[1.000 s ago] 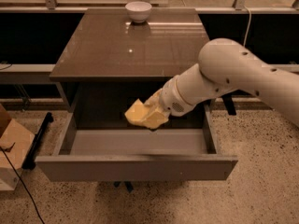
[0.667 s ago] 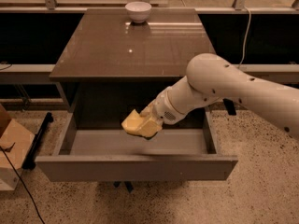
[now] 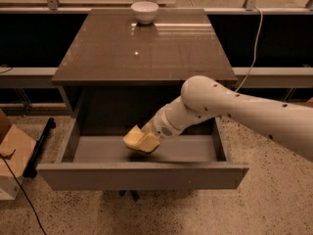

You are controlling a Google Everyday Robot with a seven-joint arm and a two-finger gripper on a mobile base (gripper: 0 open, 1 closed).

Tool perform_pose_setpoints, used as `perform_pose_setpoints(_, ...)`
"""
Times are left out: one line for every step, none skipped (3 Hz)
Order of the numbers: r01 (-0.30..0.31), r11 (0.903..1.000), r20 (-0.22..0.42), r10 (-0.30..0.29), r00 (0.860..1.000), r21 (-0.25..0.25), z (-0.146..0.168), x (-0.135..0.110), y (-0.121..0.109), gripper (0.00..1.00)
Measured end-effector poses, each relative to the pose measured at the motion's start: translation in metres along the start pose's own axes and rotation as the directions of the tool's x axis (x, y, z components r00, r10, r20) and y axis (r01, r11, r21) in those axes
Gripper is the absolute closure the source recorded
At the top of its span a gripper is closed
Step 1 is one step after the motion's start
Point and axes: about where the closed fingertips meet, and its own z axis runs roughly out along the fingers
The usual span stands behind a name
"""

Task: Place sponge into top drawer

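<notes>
The top drawer point(image 3: 142, 176) is pulled open below the brown table top, and its light grey floor shows. My gripper point(image 3: 146, 142) reaches down into the drawer from the right, at its left-middle. It is letting go of the pale yellow sponge point(image 3: 132, 136), which sits just above or on the drawer floor. The yellowish fingers and the sponge blend together, so the exact grip is hard to make out.
A white bowl point(image 3: 145, 11) stands at the back edge of the table top point(image 3: 146, 48). A cardboard box point(image 3: 12, 155) sits on the floor at the left. A cable point(image 3: 252, 48) hangs at the back right. My arm crosses the drawer's right half.
My gripper has moved down and to the left with the sponge, deeper into the open drawer. The drawer and bowl have not moved.
</notes>
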Motion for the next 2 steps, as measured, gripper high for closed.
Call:
perform_pose_setpoints(-0.026, 0.9997, 0.004, 0.026, 1.000, 0.004, 0.0173, 0.0039, -0.0116, 0.27)
perform_pose_setpoints(-0.024, 0.9997, 0.003, 0.024, 1.000, 0.000, 0.0184, 0.0036, -0.0102, 0.04)
